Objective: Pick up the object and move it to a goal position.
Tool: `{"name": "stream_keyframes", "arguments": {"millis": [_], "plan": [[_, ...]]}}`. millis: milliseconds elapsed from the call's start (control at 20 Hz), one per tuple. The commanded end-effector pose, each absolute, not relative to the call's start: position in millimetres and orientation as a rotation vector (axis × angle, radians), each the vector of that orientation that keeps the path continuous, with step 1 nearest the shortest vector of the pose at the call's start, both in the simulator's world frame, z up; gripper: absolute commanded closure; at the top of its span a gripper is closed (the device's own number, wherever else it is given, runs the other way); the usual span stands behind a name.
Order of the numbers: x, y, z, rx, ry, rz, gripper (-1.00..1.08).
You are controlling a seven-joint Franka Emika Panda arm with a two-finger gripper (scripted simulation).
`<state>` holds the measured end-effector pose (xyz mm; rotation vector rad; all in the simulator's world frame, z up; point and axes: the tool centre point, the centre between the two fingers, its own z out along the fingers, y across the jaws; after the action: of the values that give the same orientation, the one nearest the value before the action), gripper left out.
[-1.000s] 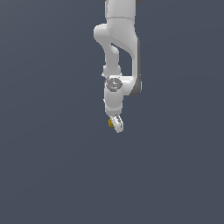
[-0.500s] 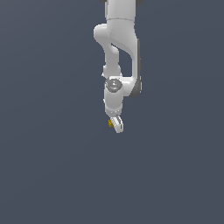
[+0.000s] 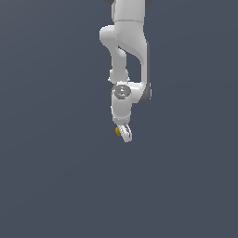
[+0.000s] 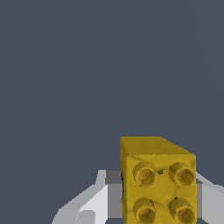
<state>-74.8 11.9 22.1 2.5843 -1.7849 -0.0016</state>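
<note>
Gripper (image 3: 123,133): fingers closed on the yellow block (image 3: 118,131), which sits between them at the arm's lower end. In the wrist view the block (image 4: 157,183) shows four round studs on one face and flat side walls. Judged rigid, light and smooth-sided; the flat opposing sides are the sound place to hold, since the studded face would seat poorly. Surroundings beyond the gripper: uniform dark grey-blue, no table edge, goal marker or other item discernible.
</note>
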Motion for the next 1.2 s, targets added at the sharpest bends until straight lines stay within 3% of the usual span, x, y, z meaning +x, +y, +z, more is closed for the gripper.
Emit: {"name": "stream_keyframes", "arguments": {"millis": [0,1150], "plan": [[-68.5,17.8,22.6,2.587,-1.783,0.0,1.08],[22.9,89.2,25.0,2.587,-1.782,0.0,1.08]]}}
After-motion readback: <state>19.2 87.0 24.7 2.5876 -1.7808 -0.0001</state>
